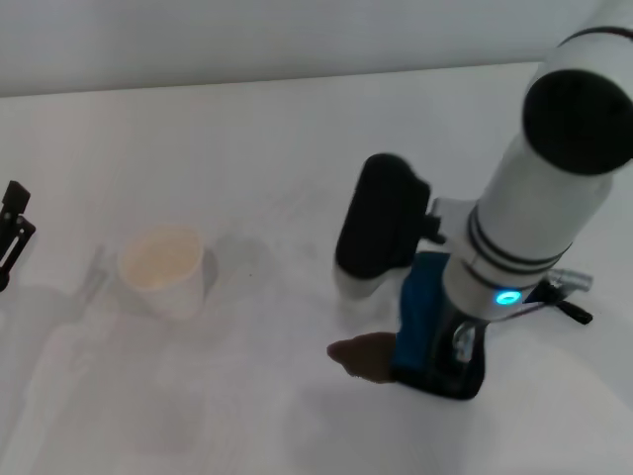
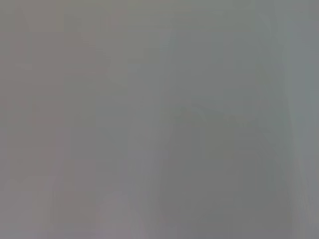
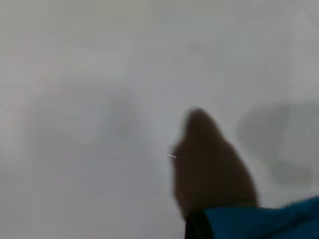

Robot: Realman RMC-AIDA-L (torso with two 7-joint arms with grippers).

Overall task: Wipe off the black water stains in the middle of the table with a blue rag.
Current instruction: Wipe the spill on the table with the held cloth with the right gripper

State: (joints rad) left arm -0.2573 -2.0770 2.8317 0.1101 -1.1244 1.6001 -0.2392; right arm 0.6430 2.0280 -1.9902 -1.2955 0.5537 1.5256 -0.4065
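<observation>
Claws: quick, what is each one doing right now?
Left claw: parked at the table's left edge; open or shut cannot be told.
Right claw: down on the blue rag beside the black water stains; gripping the rag.

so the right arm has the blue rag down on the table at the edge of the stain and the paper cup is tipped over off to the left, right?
Not quite: the cup stands upright, mouth up, as the head view shows. The rest holds: the right gripper has the rag down on the table at the edge of the stain.
</observation>
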